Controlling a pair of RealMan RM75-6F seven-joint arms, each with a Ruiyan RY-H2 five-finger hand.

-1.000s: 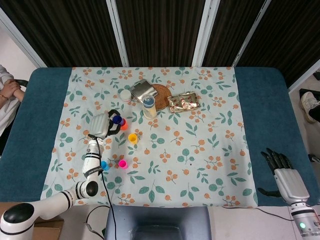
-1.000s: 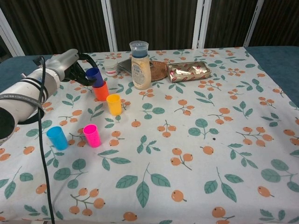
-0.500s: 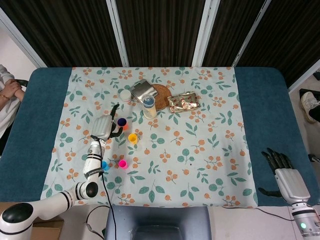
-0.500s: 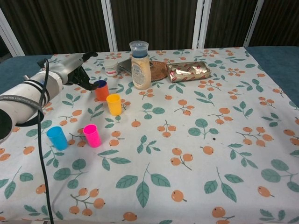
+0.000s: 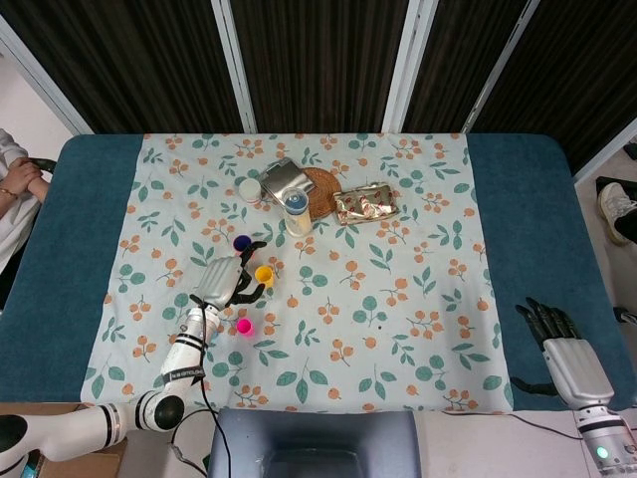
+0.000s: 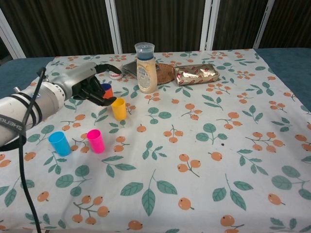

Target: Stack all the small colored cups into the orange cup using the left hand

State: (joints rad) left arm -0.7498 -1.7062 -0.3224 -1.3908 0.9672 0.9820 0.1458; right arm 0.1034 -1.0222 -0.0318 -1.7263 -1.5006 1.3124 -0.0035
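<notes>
Close the left hand (image 6: 90, 87), now spread and empty just beside it, around the small yellow plastic cup (image 6: 118, 108), then lift straight toward the orange cup (image 6: 107, 91) holding the dark blue one.

We see dark panels (image 5: 314, 60) with white posts (image 5: 406, 62) behind. Our table (image 5: 532, 209) is teal under a patterned cloth (image 5: 398, 299).

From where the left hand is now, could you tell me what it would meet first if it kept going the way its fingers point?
Most likely the yellow cup: the left hand has its fingers right beside it, though depth is unclear.
</notes>
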